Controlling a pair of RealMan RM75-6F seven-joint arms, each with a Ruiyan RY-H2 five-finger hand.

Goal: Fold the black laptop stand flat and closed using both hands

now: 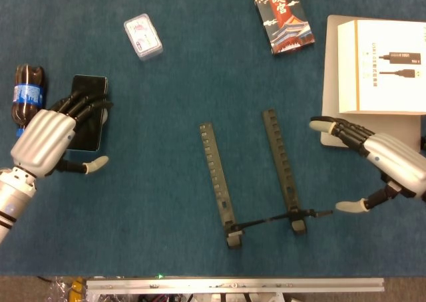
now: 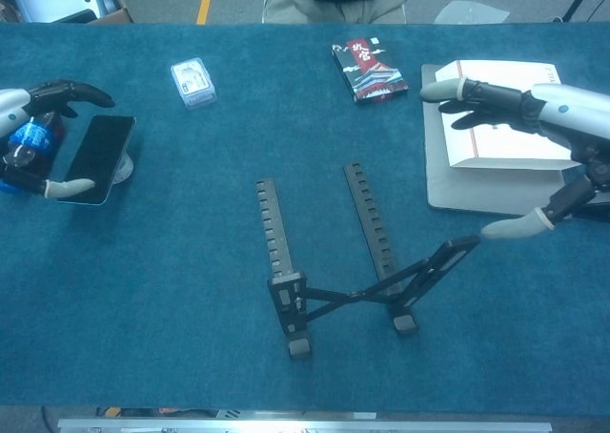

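Laptop stand (image 1: 256,175) sits mid-bench, near the front edge, on the blue cloth. Two slotted black rails lie flat, running away from the robot and roughly parallel, w/ a thin cross-link joining their near ends. From the chest view the right end of that link (image 2: 440,259) is raised off the cloth, tilting up toward the robot's right, so the stand isn't flat yet.

Right hand (image 1: 379,161) hovers just right of the stand, fingers spread wide, nothing in it. Its thumb tip (image 2: 505,227) is very near the raised link end; can't tell if they touch. The other fingers (image 2: 477,97) are in front of the white box (image 1: 383,66), which lies on a grey laptop (image 1: 331,126) at the right side of the bench.

Left hand (image 1: 45,141) is well apart from the stand, far left, fingers apart and holding nothing. It hangs over the near end of a black phone (image 1: 87,109); contact unclear. Beside it, further left, a small cola bottle (image 1: 27,92) w/ blue cap lies on its side.

Toward the back of the bench: a clear-wrapped card pack (image 1: 142,37) on the left, a dark printed box (image 1: 284,20) w/ a building picture right of centre. Metal rail (image 1: 233,285) along the front edge of the bench (image 1: 173,209).
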